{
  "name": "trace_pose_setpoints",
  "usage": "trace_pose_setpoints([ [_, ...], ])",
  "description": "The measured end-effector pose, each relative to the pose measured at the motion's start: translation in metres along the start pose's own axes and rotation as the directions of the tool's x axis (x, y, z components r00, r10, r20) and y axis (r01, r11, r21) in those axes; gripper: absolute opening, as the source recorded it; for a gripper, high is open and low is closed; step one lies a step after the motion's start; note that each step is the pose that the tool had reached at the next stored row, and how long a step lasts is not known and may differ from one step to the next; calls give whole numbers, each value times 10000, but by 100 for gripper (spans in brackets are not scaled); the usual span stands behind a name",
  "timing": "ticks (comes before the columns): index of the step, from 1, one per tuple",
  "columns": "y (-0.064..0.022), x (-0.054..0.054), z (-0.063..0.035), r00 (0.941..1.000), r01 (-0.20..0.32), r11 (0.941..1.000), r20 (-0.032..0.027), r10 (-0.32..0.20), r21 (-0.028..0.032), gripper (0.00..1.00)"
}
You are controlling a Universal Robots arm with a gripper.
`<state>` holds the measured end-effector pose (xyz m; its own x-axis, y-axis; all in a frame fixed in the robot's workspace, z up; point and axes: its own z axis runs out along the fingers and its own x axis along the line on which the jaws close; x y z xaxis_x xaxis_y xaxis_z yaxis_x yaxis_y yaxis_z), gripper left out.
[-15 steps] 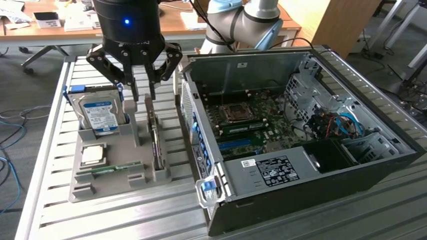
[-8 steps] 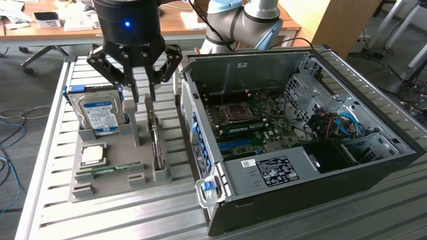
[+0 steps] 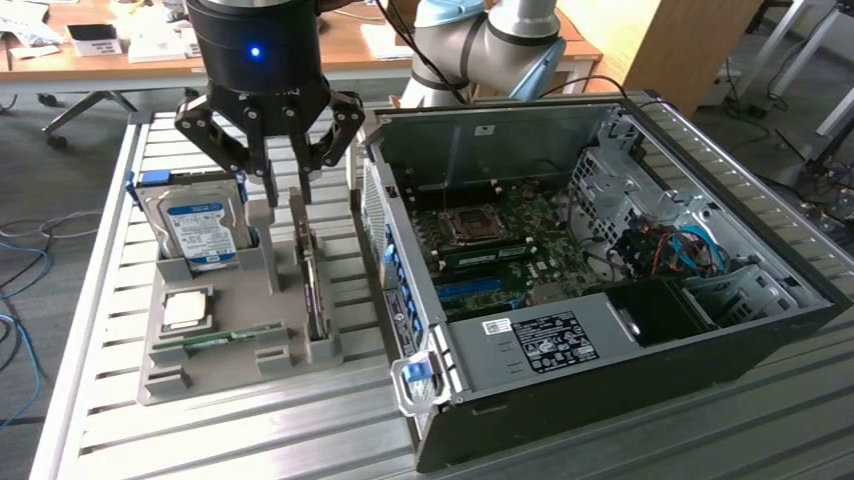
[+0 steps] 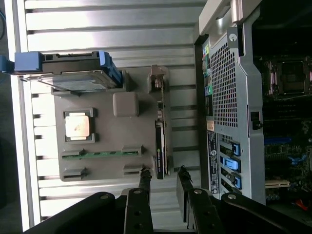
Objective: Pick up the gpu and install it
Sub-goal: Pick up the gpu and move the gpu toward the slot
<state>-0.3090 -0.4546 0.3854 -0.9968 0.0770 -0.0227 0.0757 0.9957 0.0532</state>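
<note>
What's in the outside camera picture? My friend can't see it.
A robot claw, open, hangs just above the gpu, a thin card standing on edge in a grey tray. On the exterior view's right sits an open computer case.

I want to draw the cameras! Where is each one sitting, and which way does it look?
Exterior view: off the arm, high up, looking down slantwise at the tray and open computer case; arm and gripper show.
Wrist view: on the wrist, looking down on the gpu; open fingertips show.
Both share: tray, gpu, computer case.
</note>
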Motion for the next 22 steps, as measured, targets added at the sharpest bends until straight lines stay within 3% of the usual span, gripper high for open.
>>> trace_pose_setpoints([
  [22,-5,2,98,10000,0,10000,0,0,0,36],
])
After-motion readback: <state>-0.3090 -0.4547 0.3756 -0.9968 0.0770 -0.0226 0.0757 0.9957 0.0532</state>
